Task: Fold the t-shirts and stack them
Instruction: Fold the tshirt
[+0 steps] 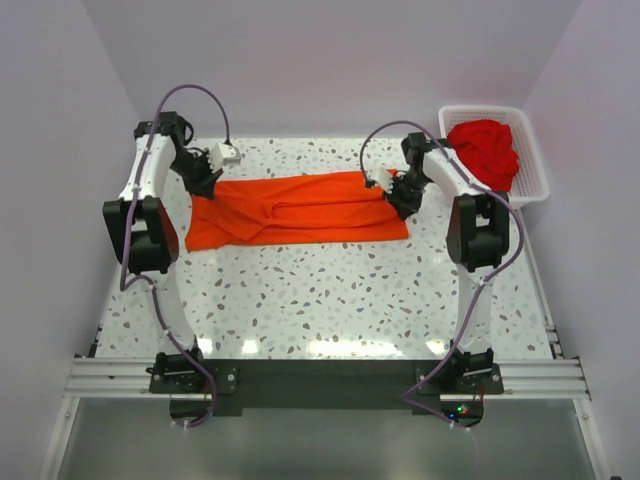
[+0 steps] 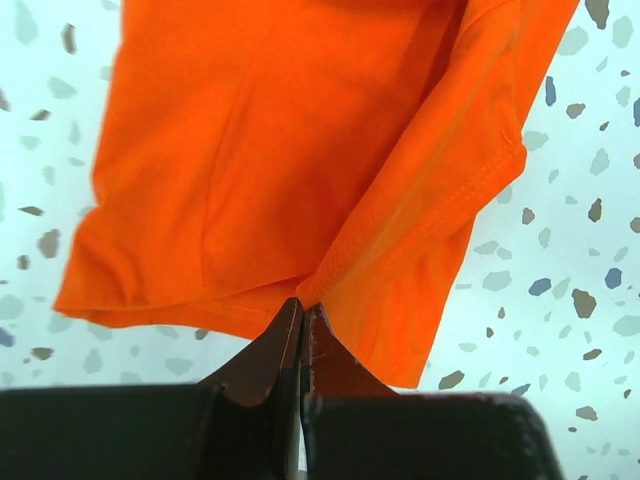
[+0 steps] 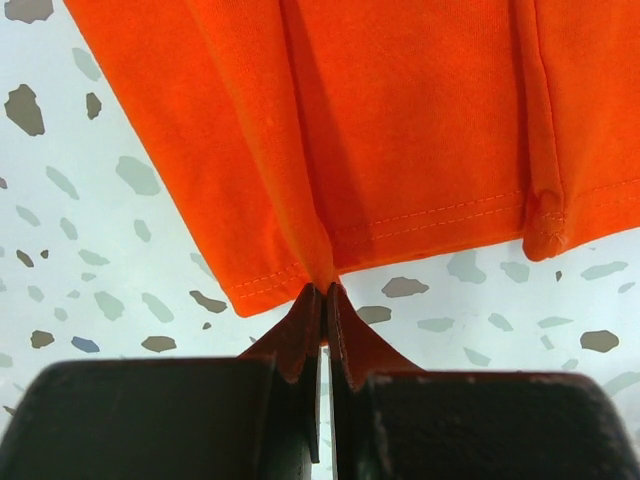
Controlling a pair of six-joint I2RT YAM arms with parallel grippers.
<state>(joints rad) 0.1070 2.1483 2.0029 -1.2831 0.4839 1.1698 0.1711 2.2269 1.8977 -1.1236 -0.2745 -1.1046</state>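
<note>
Top external view: we note the left claw [image 1: 206,186] clenched on the left end of the orange-red t-shirt [image 1: 300,212]. The shirt lies partly folded across the far middle of the speckled counter [image 1: 330,295]. In the left wrist view, the fingertips are pinched together on a hemmed edge, with cloth gathered at the pinch. Moving right, the right claw [image 1: 402,197] grips the shirt's right end. Its wrist view shows a stitched hem nipped between closed fingers. Far right, we see deeper red t-shirts [image 1: 486,152] heaped in the white lattice basket [image 1: 537,170] at the counter's far right corner.
</note>
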